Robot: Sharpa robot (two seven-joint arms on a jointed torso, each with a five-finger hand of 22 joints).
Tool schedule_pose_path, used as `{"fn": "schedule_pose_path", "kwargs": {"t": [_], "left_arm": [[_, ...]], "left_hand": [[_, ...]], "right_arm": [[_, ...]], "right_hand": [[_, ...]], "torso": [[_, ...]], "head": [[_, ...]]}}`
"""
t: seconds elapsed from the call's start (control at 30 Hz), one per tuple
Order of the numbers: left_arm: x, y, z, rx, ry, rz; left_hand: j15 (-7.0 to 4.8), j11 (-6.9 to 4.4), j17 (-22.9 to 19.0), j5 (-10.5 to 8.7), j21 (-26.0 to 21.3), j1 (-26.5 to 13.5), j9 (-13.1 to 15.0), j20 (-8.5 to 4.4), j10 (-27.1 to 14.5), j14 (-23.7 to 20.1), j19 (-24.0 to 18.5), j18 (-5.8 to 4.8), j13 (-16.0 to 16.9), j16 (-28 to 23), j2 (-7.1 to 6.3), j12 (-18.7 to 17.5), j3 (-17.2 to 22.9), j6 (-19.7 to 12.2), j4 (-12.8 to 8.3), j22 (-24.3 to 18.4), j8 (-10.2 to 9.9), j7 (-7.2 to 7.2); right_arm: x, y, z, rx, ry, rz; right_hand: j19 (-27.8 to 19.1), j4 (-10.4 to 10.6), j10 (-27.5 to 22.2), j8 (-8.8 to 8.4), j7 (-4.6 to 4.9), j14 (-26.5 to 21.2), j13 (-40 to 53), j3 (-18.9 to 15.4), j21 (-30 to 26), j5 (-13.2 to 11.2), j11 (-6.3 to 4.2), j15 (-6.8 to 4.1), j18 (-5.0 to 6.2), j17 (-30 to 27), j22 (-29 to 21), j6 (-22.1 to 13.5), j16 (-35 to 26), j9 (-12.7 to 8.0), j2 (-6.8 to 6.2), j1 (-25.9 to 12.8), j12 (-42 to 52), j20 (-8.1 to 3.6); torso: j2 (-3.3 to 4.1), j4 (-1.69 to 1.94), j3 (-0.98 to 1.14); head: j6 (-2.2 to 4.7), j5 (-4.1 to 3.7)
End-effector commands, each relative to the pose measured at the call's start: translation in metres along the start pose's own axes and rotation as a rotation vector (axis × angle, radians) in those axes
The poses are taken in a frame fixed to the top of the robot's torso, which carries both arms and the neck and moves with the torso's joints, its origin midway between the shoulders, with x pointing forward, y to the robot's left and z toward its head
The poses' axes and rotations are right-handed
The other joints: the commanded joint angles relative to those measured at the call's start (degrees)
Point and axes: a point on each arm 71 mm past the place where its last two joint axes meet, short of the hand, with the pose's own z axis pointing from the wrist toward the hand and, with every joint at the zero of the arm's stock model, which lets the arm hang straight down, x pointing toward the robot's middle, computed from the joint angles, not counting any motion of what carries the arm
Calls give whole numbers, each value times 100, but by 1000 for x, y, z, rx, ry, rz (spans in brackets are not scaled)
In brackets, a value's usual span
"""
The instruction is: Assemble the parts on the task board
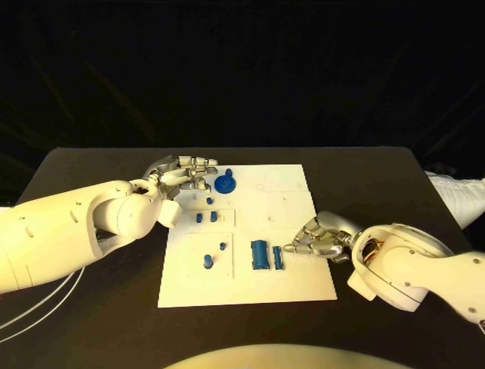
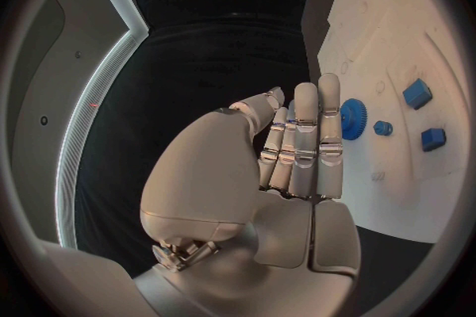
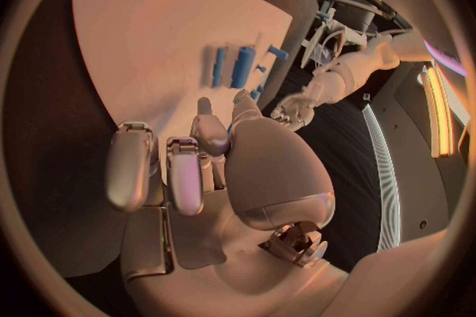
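- The left hand [image 1: 181,173], fingers straight and empty, hovered beside the round blue plastic gear [image 1: 227,183] at the white task board's [image 1: 297,284] upper-left.
- The right hand [image 1: 317,240], empty, fingers closed, sat near two blue bars [image 1: 267,254] mid-frame; it could nudge them.

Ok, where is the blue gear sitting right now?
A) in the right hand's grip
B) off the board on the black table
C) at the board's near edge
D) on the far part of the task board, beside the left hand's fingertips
D: in the head view the blue gear lies on the far part of the task board, next to the left hand; the right hand is near the long blue parts.
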Motion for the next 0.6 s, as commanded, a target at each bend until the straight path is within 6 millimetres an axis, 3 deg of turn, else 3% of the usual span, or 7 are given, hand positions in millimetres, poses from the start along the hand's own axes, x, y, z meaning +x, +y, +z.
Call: {"fn": "schedule_pose_path", "kwargs": {"t": [0.03,0.13,0.2,0.3,0.4,0.5,0.6], "left_arm": [[6,-4,2,50,59,-33],[5,-5,3,64,49,-45],[2,-5,4,78,29,-46],[-6,-6,6,104,-21,-47],[-14,-6,9,113,-69,-62],[-22,-5,12,112,-112,-83],[-27,-5,17,116,-143,-98]], "left_hand": [[6,7,-16,15,-32,-103,-4,13,-70,-96,-80,56,-12,19,-46,41,-73,-46,45,-19,54,187],[3,-23,-36,17,-91,-160,18,26,-41,-181,-147,67,-12,24,-12,112,-135,31,91,-57,162,148],[-26,-63,-68,21,-120,-137,47,15,68,-219,-173,77,-17,-10,43,153,-120,211,91,-78,276,105],[-73,-142,-182,28,-207,-150,47,-30,256,-277,-237,87,-97,-172,62,69,-93,418,102,-141,354,16],[-76,-164,-407,31,-428,-200,4,-49,408,-416,-421,82,-229,-588,35,-204,-50,488,133,-294,276,-23],[64,-97,-796,25,-861,-308,-36,37,302,-739,-836,42,-242,-1407,-49,-636,-43,331,211,-589,38,-8],[226,-23,-1192,17,-1376,-366,-26,187,352,-925,-1258,1,-239,-2317,-101,-955,-132,365,270,-992,-96,19]], "right_arm": [[-18,3,8,-106,-14,400],[-36,0,21,-128,-33,581],[-46,-2,30,-146,-46,660],[-63,-5,45,-185,-83,757],[-78,-7,58,-225,-115,803],[-92,-7,72,-290,-113,797],[-102,-6,83,-339,-114,781]], "right_hand": [[-327,-112,-598,-81,74,314,-732,-4,-464,-102,62,70,174,435,-723,-169,-392,-21,75,182,-1030,53],[-1195,-289,-1319,-183,184,-236,-1650,-7,-1817,-58,175,163,497,-985,-2591,-393,-1771,-51,197,446,-2228,136],[-1614,-369,-1498,-207,244,-727,-2081,-19,-2605,-38,259,223,613,-2095,-3453,-455,-2977,-59,267,571,-2669,210],[-1680,-538,-1587,-199,334,-1201,-3031,-132,-3401,-35,379,299,609,-3345,-3984,-450,-4560,-84,320,759,-3417,340],[-1813,-671,-1654,-233,338,-1463,-3611,-137,-3937,-66,424,386,604,-3673,-4329,-439,-5110,-159,401,931,-3825,416],[-2110,-808,-1543,-391,355,-1866,-4287,-54,-4663,-80,485,538,602,-4217,-4781,-380,-5934,-342,541,1160,-4237,531],[-2153,-904,-1352,-541,397,-1932,-4995,-26,-5312,-65,571,643,612,-4855,-5221,-309,-6803,-587,567,1265,-4638,664]], "torso": [[-117,-22,-43],[-181,-29,-65],[-224,-53,-96],[-293,-71,-140],[-340,-63,-148],[-390,-56,-155],[-435,-48,-143]], "head": [[74,-28],[175,-46],[244,-34],[414,10],[497,16],[637,40],[687,46]]}}
